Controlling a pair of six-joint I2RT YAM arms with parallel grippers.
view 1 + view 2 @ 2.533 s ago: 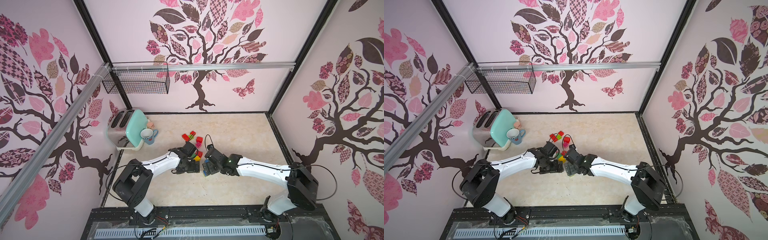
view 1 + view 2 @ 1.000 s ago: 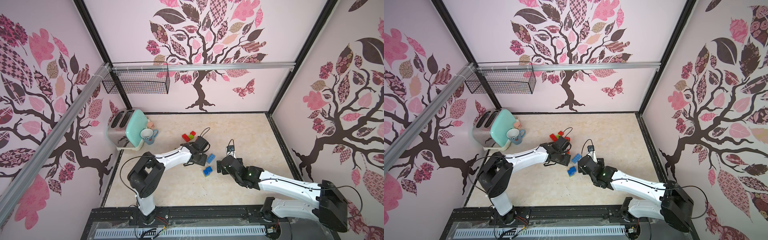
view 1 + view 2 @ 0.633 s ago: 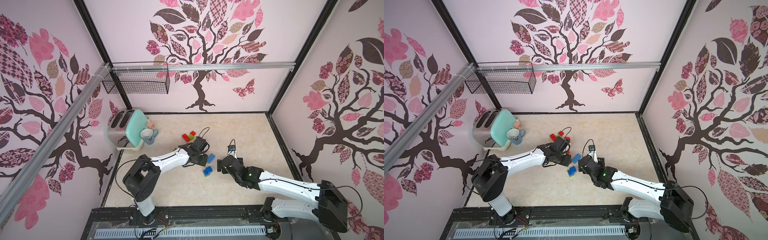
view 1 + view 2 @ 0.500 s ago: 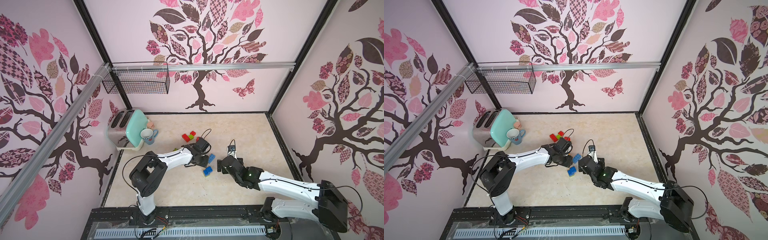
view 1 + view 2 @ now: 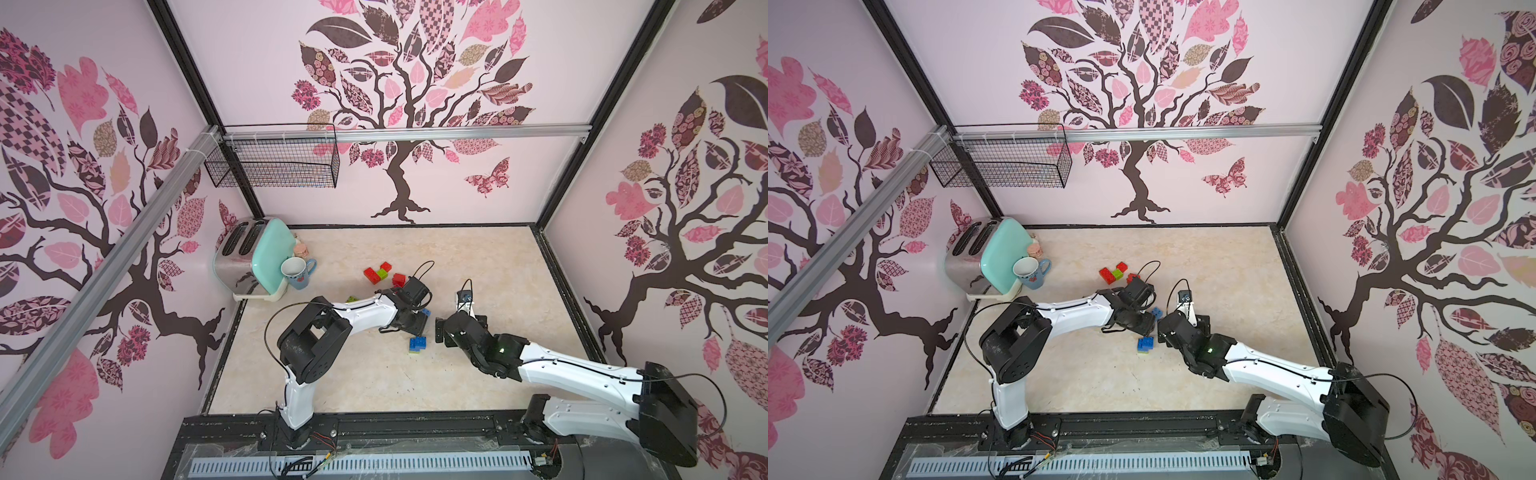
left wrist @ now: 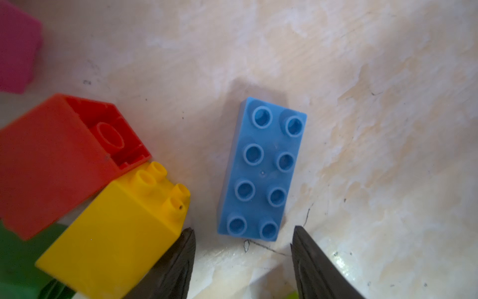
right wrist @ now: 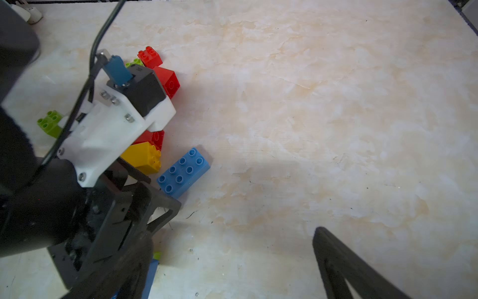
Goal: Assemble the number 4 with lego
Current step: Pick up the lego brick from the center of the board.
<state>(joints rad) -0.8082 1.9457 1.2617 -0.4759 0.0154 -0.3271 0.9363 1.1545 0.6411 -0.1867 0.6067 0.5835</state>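
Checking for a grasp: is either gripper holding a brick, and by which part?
Nothing is held. The left gripper stands open at one short end of the blue eight-stud brick, which lies flat, ungripped; the right gripper is open and empty.

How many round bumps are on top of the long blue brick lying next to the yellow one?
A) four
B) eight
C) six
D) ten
B: in the left wrist view the blue brick lies bumps-up beside the yellow brick, showing two rows of four.
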